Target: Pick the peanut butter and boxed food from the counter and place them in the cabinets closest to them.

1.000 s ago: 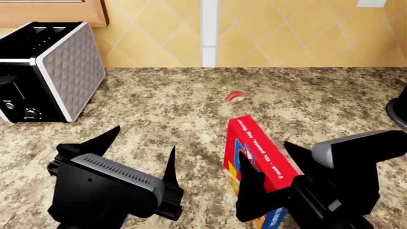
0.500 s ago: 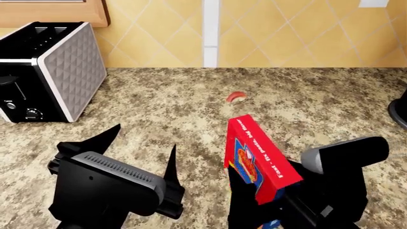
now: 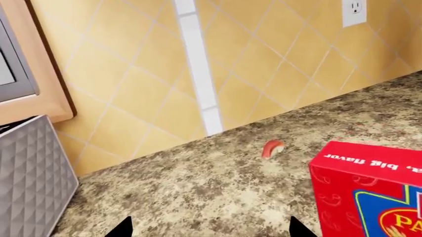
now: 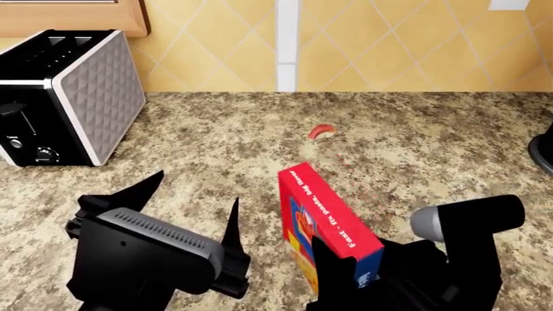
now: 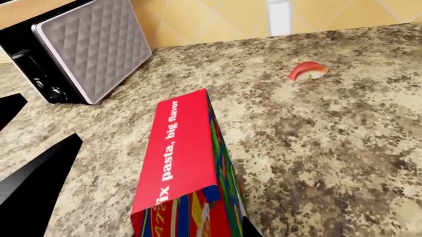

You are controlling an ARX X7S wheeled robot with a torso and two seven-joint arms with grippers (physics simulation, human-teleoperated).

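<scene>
The boxed food (image 4: 322, 217) is a red box with blue sides, and it leans over the counter (image 4: 216, 142) at the lower middle of the head view. My right gripper (image 4: 341, 258) is shut on its lower part. The right wrist view shows the box's red top (image 5: 178, 148) running away from the jaws, with one dark fingertip (image 5: 248, 229) against its side and the other finger hidden. Left of the box, my left gripper (image 4: 197, 189) hangs open and empty; the box (image 3: 369, 192) is seen from its wrist view too. The peanut butter is out of view.
A black and silver toaster (image 4: 74, 97) stands at the far left against the tiled wall. A tiny red-and-white piece (image 4: 320, 132) lies on the granite behind the box. A dark object (image 4: 542, 152) shows at the right edge. A wooden cabinet edge (image 4: 69, 16) hangs above the toaster.
The box has shifted left and turned, carried by my right gripper, which has closed in around its lower part. The left arm has not moved.
</scene>
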